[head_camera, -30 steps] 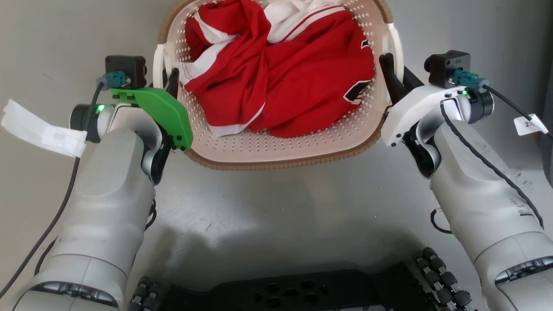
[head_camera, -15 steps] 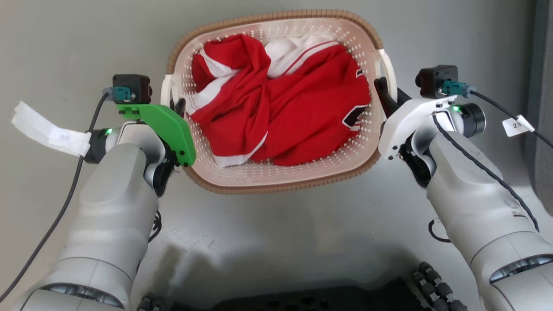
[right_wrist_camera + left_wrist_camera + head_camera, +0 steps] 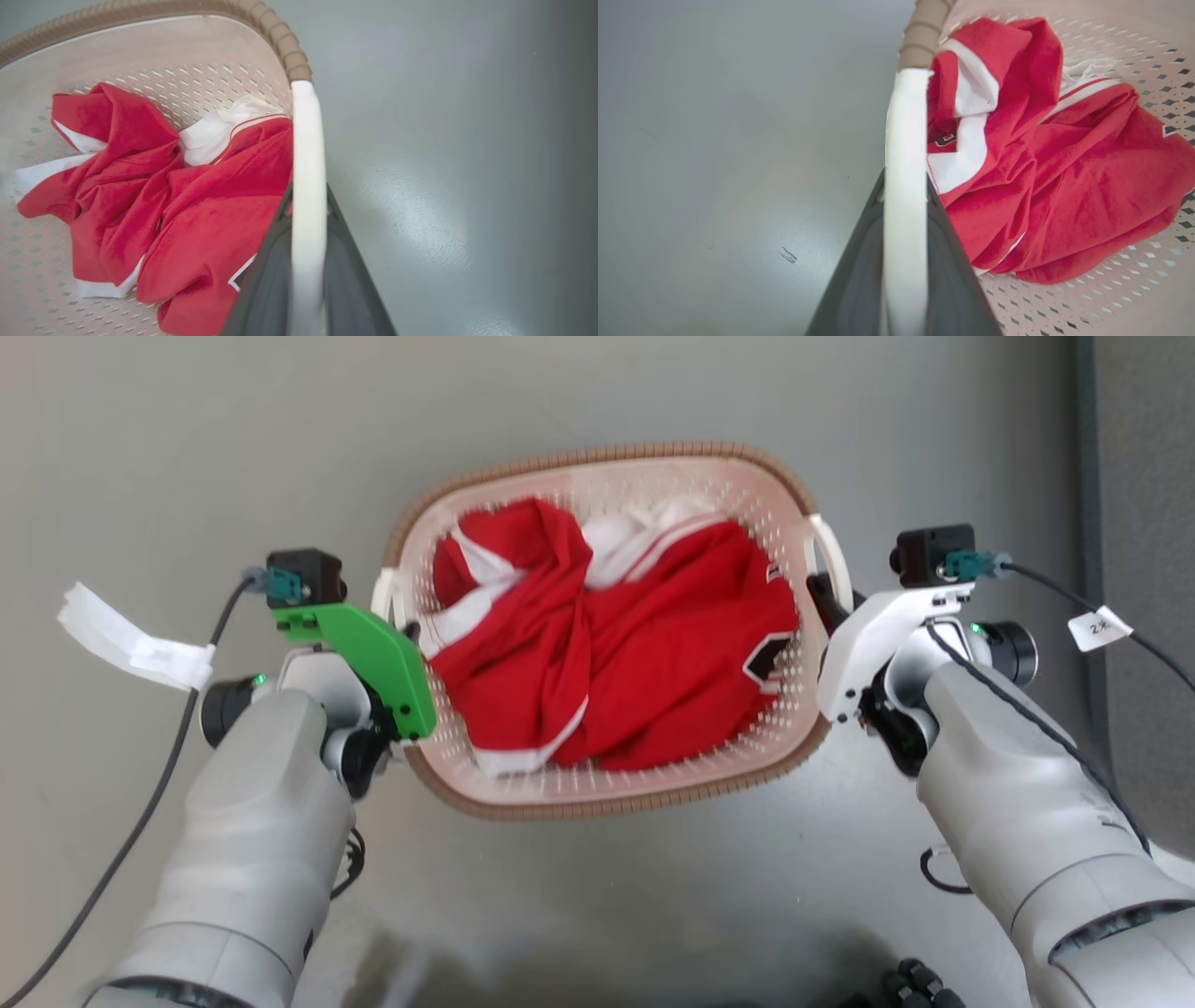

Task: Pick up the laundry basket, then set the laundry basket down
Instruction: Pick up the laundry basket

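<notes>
The laundry basket [image 3: 597,455], cream perforated plastic with a brown woven rim, sits mid-frame in the head view with a crumpled red and white garment [image 3: 607,663] inside. My left gripper [image 3: 397,621] is shut on its left white handle [image 3: 906,140], with dark fingers [image 3: 859,280] on both sides of the handle. My right gripper [image 3: 822,593] is shut on the right white handle [image 3: 306,154], which runs between its fingers [image 3: 345,289]. Whether the basket's bottom rests on the floor I cannot tell.
Grey floor lies all around, with a small scuff [image 3: 788,255] to the left of the basket. A darker strip [image 3: 1139,523] runs down the right side. The wheels of my base [image 3: 910,985] show at the bottom edge. A white tag [image 3: 131,639] hangs from the left cable.
The whole head picture has shifted: the basket and both arms now sit lower and look smaller, and the base has nearly left the bottom edge. Both grippers keep hold of the handles.
</notes>
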Robot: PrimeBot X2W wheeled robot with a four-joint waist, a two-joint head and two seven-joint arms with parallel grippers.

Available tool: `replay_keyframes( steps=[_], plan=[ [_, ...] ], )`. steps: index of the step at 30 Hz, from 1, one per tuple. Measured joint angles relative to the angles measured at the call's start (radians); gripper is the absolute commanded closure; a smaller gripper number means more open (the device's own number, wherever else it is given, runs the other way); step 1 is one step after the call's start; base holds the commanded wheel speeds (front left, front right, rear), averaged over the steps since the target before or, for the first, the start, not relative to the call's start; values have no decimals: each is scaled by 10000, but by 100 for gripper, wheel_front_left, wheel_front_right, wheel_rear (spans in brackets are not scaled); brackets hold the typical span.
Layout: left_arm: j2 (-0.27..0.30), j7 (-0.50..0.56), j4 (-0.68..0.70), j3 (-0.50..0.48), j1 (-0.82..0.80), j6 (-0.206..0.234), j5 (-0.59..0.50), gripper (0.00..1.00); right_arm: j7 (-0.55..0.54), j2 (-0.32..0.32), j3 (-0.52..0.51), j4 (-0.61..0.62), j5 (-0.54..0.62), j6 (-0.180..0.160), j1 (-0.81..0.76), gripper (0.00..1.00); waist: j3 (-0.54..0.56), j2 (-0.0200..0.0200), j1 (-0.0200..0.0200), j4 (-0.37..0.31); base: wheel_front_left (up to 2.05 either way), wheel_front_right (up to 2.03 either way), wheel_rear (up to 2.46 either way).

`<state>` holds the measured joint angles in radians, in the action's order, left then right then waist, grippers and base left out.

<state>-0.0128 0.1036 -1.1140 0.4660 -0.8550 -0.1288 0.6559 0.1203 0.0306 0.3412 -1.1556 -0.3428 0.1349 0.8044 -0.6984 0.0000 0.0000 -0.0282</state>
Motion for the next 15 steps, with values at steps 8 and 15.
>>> replay_keyframes(
  steps=[8, 15],
  plan=[
    [4, 723, -4, 201, 505, 0, 738, 100, -466, -31, 242, -224, -449, 0, -349, 100, 972, 0, 0, -42, 0, 0, 0],
    [4, 1206, -59, 236, 874, 0, 1214, 100, -790, -61, 351, -351, -974, 2, -785, 100, 1847, 0, 0, -84, 0, 0, 0]
  ],
)
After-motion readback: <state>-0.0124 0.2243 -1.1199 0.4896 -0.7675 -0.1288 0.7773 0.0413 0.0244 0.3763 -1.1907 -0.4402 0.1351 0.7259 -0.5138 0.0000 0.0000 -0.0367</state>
